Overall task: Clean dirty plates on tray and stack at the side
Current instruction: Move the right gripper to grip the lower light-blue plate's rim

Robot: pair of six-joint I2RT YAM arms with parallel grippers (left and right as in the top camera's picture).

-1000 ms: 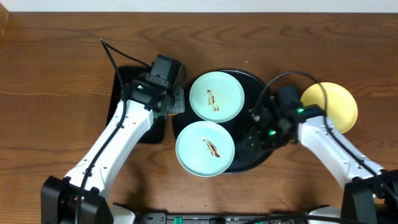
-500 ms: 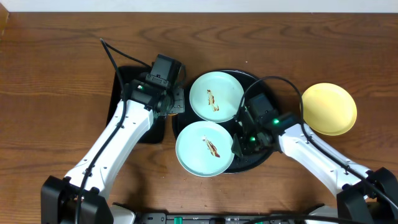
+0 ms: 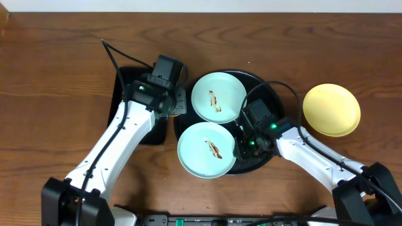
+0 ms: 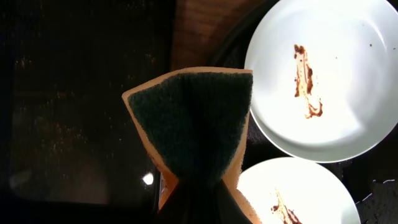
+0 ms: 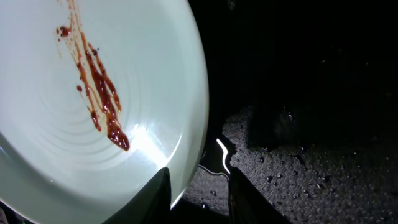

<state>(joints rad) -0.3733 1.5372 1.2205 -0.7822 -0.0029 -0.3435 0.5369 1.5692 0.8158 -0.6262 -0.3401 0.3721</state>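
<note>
Three plates share a brown wooden counter (image 3: pixel 56 75) with two black trays. On the counter, the round glossy tray (image 3: pixel 256 81) sits near the middle, and a smaller rectangular tray (image 3: pixel 124 80) lies just beside it at 9 o'clock.

One pale aqua plate (image 3: pixel 229 91) rests on the round tray at about 11 o'clock with a brown smear at its centre. The second aqua plate (image 3: pixel 207 149), also smeared, lies at 7 o'clock with its edge out over the rim. The pale yellow plate (image 3: pixel 331 110) sits off the tray on the counter at 3 o'clock.

The left tool (image 4: pixel 196 199) is pinching a green-faced orange sponge (image 4: pixel 193 118) over the gap between the two trays. The right tool (image 5: pixel 199 194) sits low at the second aqua plate's 3 o'clock edge, fingers spread either side of its rim above the wet tray.
</note>
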